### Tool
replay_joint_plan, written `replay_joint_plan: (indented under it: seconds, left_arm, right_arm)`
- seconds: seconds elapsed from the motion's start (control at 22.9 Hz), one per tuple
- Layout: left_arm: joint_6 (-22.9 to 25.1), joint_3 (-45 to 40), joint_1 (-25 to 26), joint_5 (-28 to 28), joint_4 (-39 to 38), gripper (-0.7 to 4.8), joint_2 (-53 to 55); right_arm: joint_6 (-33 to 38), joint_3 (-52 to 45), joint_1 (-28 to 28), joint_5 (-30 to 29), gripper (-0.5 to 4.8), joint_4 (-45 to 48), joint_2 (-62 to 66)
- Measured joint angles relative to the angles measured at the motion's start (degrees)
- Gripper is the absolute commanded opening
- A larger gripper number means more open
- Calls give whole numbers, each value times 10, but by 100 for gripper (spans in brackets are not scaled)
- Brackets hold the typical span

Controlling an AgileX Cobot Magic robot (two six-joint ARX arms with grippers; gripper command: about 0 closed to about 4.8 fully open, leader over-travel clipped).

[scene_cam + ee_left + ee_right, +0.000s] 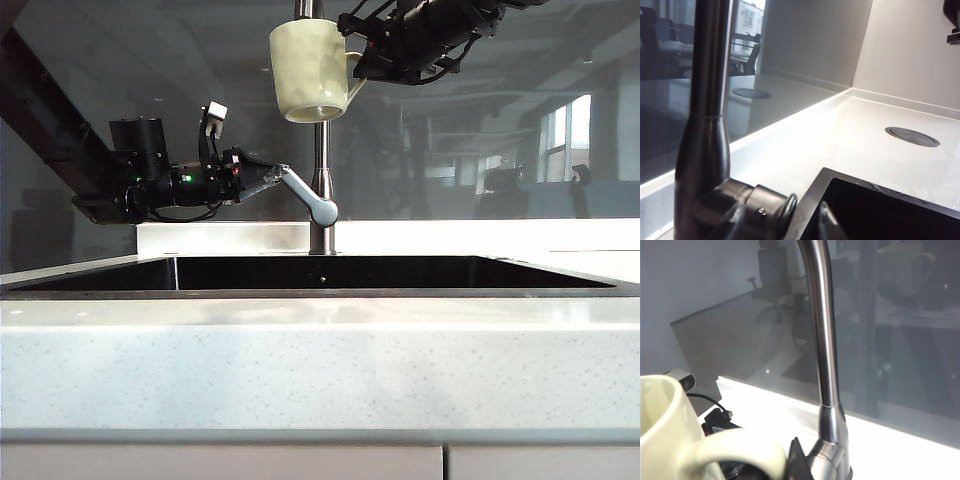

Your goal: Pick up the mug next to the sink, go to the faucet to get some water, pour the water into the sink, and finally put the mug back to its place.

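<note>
The cream dimpled mug (310,68) hangs high above the sink (400,273), in front of the faucet (321,170) neck, upright. My right gripper (362,58) is shut on its loop handle from the right. In the right wrist view the mug (660,430) and its handle (735,450) fill the corner by my right gripper (762,472), with the faucet (822,340) just behind. My left gripper (272,181) reaches in from the left to the slanted lever handle (308,197). In the left wrist view my left gripper (782,225) stands open, fingers short of the faucet's round knob (757,202).
A pale speckled countertop (320,370) runs across the front, with cabinet fronts (220,462) below. A dark glass backsplash (520,120) stands behind the sink. A round dark cover disc (912,136) lies flat in the counter beyond the sink's corner.
</note>
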Motion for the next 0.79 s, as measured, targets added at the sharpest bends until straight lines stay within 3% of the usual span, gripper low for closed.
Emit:
replay_joint_plan:
  seconds: [0.66, 0.79]
  left_arm:
    - [0, 0, 1, 5, 0, 185, 0]
    - [0, 0, 2, 35, 0, 185, 0]
  right_arm:
    - [0, 0, 0, 0, -7, -2, 1]
    - [0, 0, 0, 0, -7, -4, 1]
